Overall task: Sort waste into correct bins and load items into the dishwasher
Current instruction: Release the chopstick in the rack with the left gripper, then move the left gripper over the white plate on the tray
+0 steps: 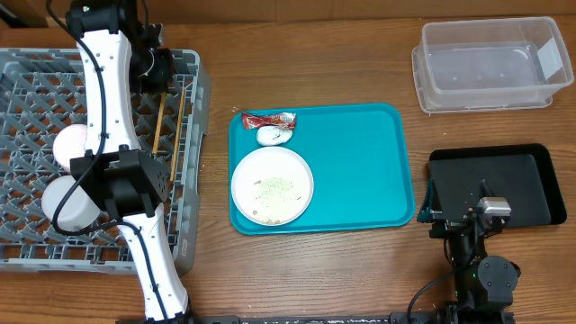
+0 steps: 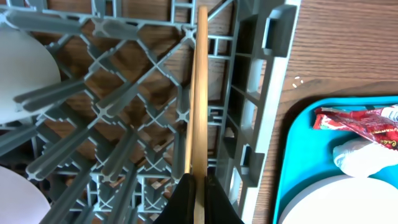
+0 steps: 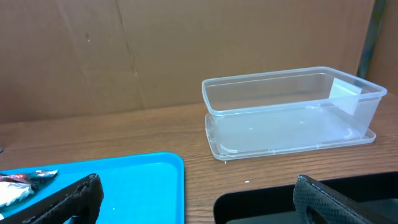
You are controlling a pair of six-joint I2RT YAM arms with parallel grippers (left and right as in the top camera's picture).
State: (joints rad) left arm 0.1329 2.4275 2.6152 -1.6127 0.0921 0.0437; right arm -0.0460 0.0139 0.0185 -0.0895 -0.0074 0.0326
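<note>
The left gripper (image 2: 199,193) is clamped on the near end of one of the wooden chopsticks (image 2: 200,93); the other lies loose in the rack. The shafts run out over the lattice floor of the large square grey plastic dish rack (image 2: 261,93), just inside its right wall. They look light, stiff and smooth. Held at the end, they are likely to pivot or roll in the grip, and a thin stick could drop through a lattice opening, so a hold nearer the middle should be steadier.

The right gripper (image 3: 199,208) stands with its fingers wide apart and holds nothing. It hovers by the shallow black rectangular tray (image 1: 526,162) and faces the clear rectangular plastic tub (image 3: 292,118).

On the teal serving tray (image 1: 360,162) lie the small red printed wrapper (image 1: 268,120) and, just beside it, the crumpled white scrap (image 1: 273,136). Both look featherlight. The wrapper is probably slick, so it is best pinched at an edge. The scrap is soft and should yield anywhere. The large white plate (image 1: 272,184) carries loose rice-like grains (image 1: 274,187). It looks rigid, glossy and breakable, so its rim is the place to hold it, kept level so that the grains do not spill.
</note>
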